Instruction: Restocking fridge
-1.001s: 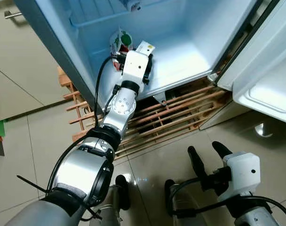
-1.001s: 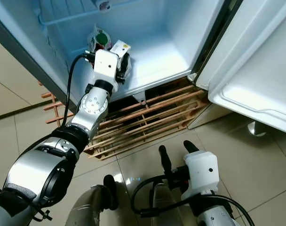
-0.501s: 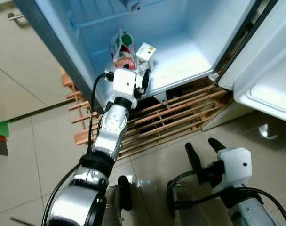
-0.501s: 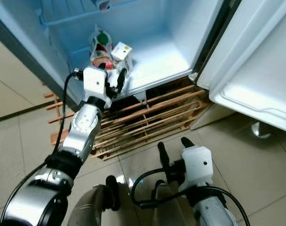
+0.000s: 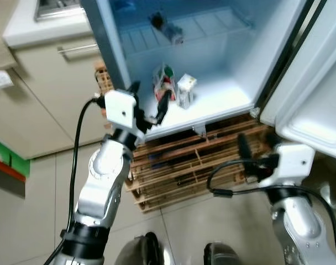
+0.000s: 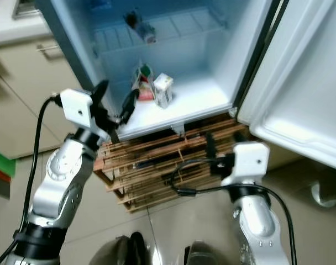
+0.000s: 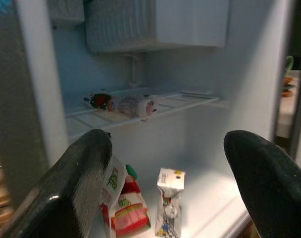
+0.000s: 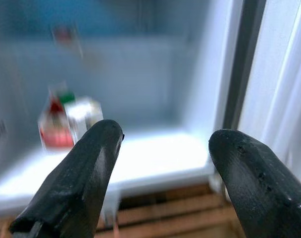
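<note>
Tiled floor and a wooden pallet [image 5: 179, 160] sit nearest, below the open fridge [image 6: 212, 83]. Left gripper [image 5: 148, 102] hangs at its front lip, fingers spread and empty; right gripper [image 6: 218, 149], also spread, waits lower by the pallet. Farther in, a red pouch [image 7: 123, 210] and small carton [image 7: 169, 201] stand upright, with a bottle [image 7: 133, 105] on the shelf above. Clearing the lip gently should leave both standing.

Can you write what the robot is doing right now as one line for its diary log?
task: restocking fridge | left gripper: open, empty, at fridge floor edge | red pouch and small carton: standing inside | right gripper: open, empty, low
</note>
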{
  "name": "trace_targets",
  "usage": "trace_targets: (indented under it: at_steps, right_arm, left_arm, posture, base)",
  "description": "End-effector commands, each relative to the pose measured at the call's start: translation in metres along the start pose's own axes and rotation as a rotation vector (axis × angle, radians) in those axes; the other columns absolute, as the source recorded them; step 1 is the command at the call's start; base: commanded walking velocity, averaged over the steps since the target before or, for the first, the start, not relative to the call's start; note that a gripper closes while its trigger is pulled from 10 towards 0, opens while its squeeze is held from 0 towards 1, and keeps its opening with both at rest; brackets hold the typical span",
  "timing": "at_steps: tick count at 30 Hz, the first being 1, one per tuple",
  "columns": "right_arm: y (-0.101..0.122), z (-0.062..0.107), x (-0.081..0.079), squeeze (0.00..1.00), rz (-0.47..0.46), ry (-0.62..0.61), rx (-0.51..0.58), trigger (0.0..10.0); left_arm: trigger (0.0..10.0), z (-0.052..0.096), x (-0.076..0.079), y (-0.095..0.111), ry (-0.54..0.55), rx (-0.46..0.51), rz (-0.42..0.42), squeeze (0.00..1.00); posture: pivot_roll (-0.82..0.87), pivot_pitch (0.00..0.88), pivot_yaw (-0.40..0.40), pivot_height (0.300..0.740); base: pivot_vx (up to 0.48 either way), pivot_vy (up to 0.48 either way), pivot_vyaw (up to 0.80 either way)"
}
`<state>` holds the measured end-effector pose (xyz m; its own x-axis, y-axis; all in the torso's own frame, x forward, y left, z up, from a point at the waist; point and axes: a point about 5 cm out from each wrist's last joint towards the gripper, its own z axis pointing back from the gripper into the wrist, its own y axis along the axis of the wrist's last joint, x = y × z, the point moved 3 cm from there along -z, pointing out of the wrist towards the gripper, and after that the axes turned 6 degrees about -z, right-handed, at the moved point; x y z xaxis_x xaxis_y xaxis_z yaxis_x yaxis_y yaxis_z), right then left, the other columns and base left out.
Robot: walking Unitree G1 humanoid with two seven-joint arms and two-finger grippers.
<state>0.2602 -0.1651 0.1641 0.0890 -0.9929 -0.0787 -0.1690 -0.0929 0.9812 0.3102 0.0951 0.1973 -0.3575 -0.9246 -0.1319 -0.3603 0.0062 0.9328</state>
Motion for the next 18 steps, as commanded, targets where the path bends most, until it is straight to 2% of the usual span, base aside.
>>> trace_targets:
  at_steps: [1, 4, 6, 9, 11, 18]
  right_arm:
    - [-0.005, -0.007, -0.003, 0.00, -0.020, 0.022, -0.001, 10.0]
    - [-0.005, -0.015, -0.009, 0.00, -0.023, 0.070, 0.000, 10.0]
    - [-0.007, -0.020, -0.010, 0.00, -0.024, 0.083, 0.002, 10.0]
    - [-0.010, -0.025, -0.010, 0.00, -0.024, 0.092, 0.003, 10.0]
    - [-0.013, -0.028, -0.010, 0.00, -0.024, 0.096, 0.005, 10.0]
    - [-0.020, -0.031, -0.011, 0.00, -0.022, 0.100, -0.006, 10.0]
  left_arm:
    - [10.0, 0.008, 0.000, -0.014, -0.008, -0.075, -0.004, 0.00]
    - [10.0, 0.013, 0.000, -0.021, -0.013, -0.094, -0.040, 0.00]
    - [10.0, 0.014, -0.001, -0.022, -0.004, -0.114, -0.027, 0.00]
    - [10.0, 0.012, -0.012, -0.023, 0.056, -0.124, 0.018, 0.00]
    - [10.0, 0.010, -0.015, -0.024, 0.080, -0.130, 0.035, 0.00]
    - [10.0, 0.004, -0.014, -0.028, 0.084, -0.147, 0.031, 0.00]
  posture:
    - [-0.12, 0.000, 0.055, 0.740]
    - [-0.11, 0.000, 0.045, 0.740]
    - [-0.10, 0.000, 0.035, 0.740]
    - [-0.09, 0.000, 0.029, 0.740]
    - [-0.10, 0.000, 0.027, 0.740]
    - [-0.11, 0.000, 0.033, 0.740]
  base:
    - [0.000, 0.000, 0.00]
    - [0.000, 0.000, 0.00]
    - [0.000, 0.000, 0.00]
    - [0.000, 0.000, 0.00]
    - [0.000, -0.377, 0.00]
    - [0.000, -0.480, 0.00]
